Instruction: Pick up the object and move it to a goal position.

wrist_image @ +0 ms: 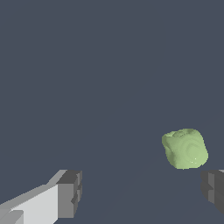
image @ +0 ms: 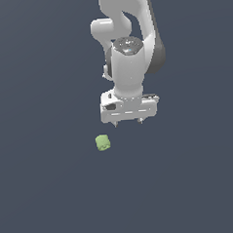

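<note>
The object is a small light-green lumpy block [image: 103, 142] lying on the dark grey floor. My white gripper [image: 129, 122] hangs pointing down, above the block and a little to the exterior view's right of it, not touching it. Its jaws stand wide apart and hold nothing. In the wrist view the block [wrist_image: 185, 148] sits close to one dark fingertip [wrist_image: 213, 189], outside the gap between the two fingers; the other fingertip [wrist_image: 70, 192] is far from it. No goal marker shows in either view.
The white arm [image: 128, 44] rises behind the gripper to the top of the exterior view. The floor [image: 45, 191] is a plain dark grey surface with no other objects or edges in sight.
</note>
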